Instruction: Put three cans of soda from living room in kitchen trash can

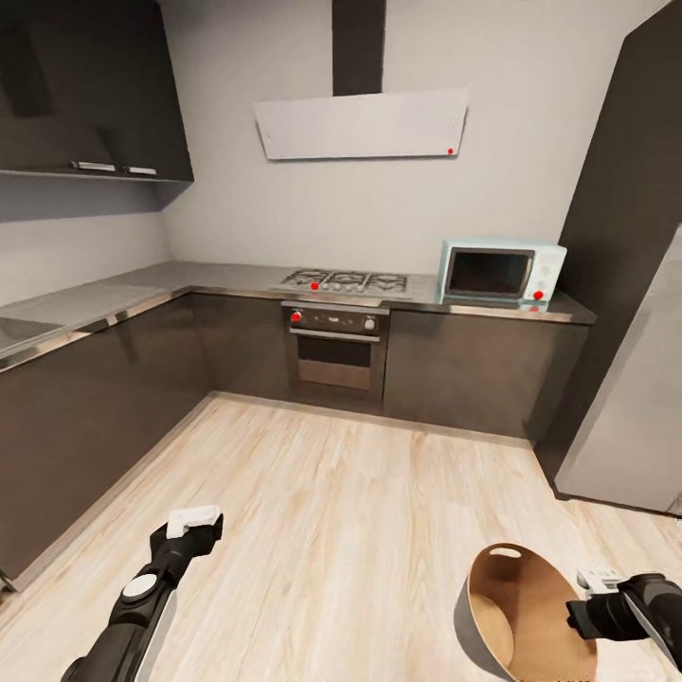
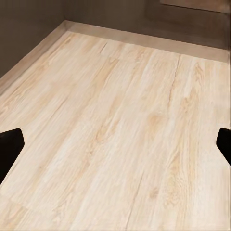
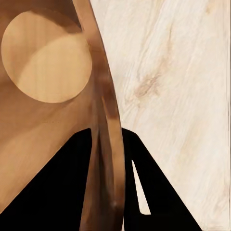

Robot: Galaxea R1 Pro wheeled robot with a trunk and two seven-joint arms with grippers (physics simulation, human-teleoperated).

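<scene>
— Right claw (image 1: 589, 595) first: what has it got?

— Its two dark fingers (image 3: 72, 192) are pinched onto the rim of the trash can (image 1: 516, 606), one finger inside the wall and one outside. The can is a round, tapered bucket, smooth brown inside with a flat circular bottom, greyish on the outer wall, and an oval handle slot sits near the far rim. It hangs tilted over the floor (image 1: 360, 511), mouth turned up toward the head camera, at the lower right of the head view.

— Anything inside it?

— From the right wrist view, just the bare brown wall and the pale round bottom.

— And the left claw (image 1: 194, 519)?

— Spread wide and holding nothing. In the left wrist view the black fingertips (image 2: 9, 147) sit at opposite edges, with only floor planks between them. In the head view its white tip points forward, low over the floor on the left.

— What's the floor like?

— Pale wood planks with a soft, streaky grain, matte.

— And the room?

— Glossy dark grey cabinets (image 1: 104, 398) run in an L under a grey surface (image 1: 123, 289). A steel oven (image 1: 335, 350) with a red knob sits under a gas hob (image 1: 347, 280). A boxy pale blue microwave (image 1: 500, 272) stands on the surface to the right, and a flat white slanted hood (image 1: 363, 123) hangs on the wall above the hob.
</scene>
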